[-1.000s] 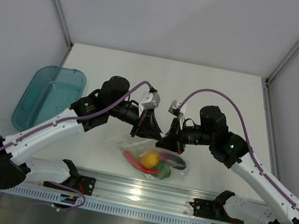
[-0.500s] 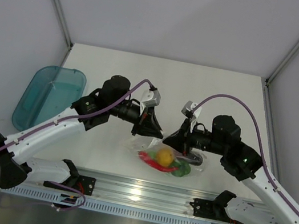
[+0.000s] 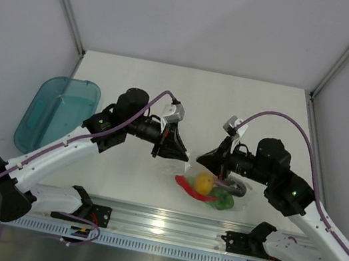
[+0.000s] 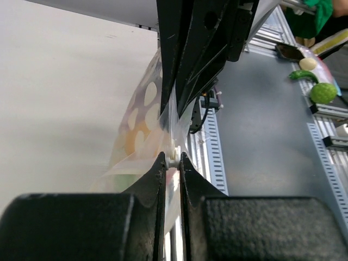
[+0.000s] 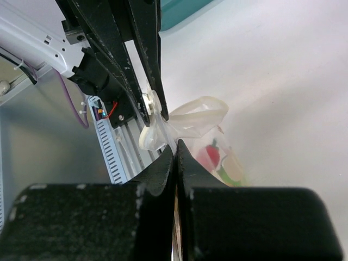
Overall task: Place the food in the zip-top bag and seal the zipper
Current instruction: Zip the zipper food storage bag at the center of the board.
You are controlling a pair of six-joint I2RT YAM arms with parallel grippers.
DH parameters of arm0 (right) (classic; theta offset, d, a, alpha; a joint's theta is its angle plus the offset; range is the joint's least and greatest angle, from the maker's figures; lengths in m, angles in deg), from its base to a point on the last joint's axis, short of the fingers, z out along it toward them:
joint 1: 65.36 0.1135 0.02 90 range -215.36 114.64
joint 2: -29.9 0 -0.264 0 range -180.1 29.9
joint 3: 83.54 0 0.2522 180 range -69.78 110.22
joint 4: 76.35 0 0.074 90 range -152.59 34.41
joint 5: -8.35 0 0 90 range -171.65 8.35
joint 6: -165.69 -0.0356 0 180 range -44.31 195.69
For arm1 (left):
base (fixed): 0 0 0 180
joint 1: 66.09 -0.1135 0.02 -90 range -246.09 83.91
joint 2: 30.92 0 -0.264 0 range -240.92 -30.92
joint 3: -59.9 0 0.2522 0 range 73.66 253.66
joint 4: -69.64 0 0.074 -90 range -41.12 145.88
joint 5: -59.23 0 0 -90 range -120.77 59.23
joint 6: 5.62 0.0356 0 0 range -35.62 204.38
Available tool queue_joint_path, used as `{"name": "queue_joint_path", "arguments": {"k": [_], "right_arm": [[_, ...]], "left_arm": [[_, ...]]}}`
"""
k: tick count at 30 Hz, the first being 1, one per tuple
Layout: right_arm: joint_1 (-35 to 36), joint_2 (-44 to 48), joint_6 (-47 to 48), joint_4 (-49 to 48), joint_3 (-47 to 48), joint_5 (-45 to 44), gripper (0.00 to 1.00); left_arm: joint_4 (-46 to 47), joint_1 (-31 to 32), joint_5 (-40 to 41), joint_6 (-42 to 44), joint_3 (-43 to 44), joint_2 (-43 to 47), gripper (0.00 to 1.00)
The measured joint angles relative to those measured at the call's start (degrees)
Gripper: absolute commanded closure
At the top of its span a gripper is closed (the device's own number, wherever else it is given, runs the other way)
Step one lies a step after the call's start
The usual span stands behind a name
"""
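Observation:
The zip-top bag (image 3: 214, 190) hangs between my two grippers just above the table. It holds the food: a yellow pepper (image 3: 204, 182), a red chili (image 3: 185, 185), a green piece (image 3: 220, 202) and the purple eggplant (image 3: 234, 189). My left gripper (image 3: 179, 151) is shut on the bag's mouth edge at the zipper (image 4: 173, 156); the dotted bag (image 4: 142, 111) hangs beyond it. My right gripper (image 3: 206, 161) is shut on the same edge (image 5: 175, 145) a little to the right, facing the left one. The chili (image 5: 209, 155) shows through the plastic.
The teal tray (image 3: 56, 113) lies at the table's left edge, with nothing visible in it. An aluminium rail (image 3: 158, 221) runs along the near edge below the bag. White walls stand on three sides.
My right gripper has slid to the right along the bag's mouth, away from the left gripper. The bag and the food in it shifted right. The left gripper barely moved.

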Motion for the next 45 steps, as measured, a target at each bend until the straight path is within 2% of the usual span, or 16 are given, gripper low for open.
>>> {"name": "queue_joint_path", "arguments": {"k": [4,10,13,20,24,25,30,36,39,42,43,44,45], "right_arm": [[-0.2,-0.1,-0.4,0.0,0.0,0.4,1.00],[0.1,-0.8,-0.8,-0.9,0.0,0.7,1.00],[0.6,-0.8,-1.6,-2.3,0.0,0.6,1.00],[2.3,-1.1,-2.9,-4.2,0.0,-1.3,1.00],[2.3,-1.7,-3.5,-4.7,0.0,-1.7,1.00],[2.3,-1.7,-3.7,-4.7,0.0,-1.7,1.00],[2.4,-1.9,-5.0,-5.2,0.0,-1.7,1.00],[2.8,-2.3,-8.2,-5.4,0.1,-1.8,1.00],[3.2,-2.6,-9.3,-5.4,0.3,-1.7,1.00],[3.5,-2.6,-10.1,-5.4,0.7,-1.3,1.00],[3.6,-2.6,-10.2,-5.6,0.7,-1.1,1.00],[3.6,-2.6,-10.3,-5.6,0.8,-0.9,1.00],[3.7,-2.6,-10.3,-5.5,0.9,-0.9,1.00]], "left_arm": [[1.6,-0.3,-1.6,-3.0,-0.4,0.0,0.98],[2.6,-0.7,-3.7,-6.3,-0.3,-0.1,0.90],[3.7,-0.7,-4.7,-7.8,-0.2,-0.3,0.83],[4.7,-0.8,-5.6,-10.0,-0.2,-0.8,0.54],[4.1,-0.8,-4.9,-9.7,-0.2,-0.7,0.42],[3.8,-0.8,-4.4,-9.4,-0.2,-0.5,0.37],[3.0,-0.3,2.1,-7.1,-0.9,2.5,0.36],[6.5,3.8,14.7,-3.6,-8.9,10.5,0.32],[7.8,4.3,17.3,-2.8,-11.4,11.0,0.33],[8.5,4.3,18.6,-2.4,-12.0,9.9,0.44],[8.6,4.3,18.9,-2.4,-12.1,9.6,0.63],[8.6,4.3,18.9,-2.5,-12.2,9.4,0.75],[8.6,4.3,19.0,-2.3,-12.2,9.3,0.99]]}}
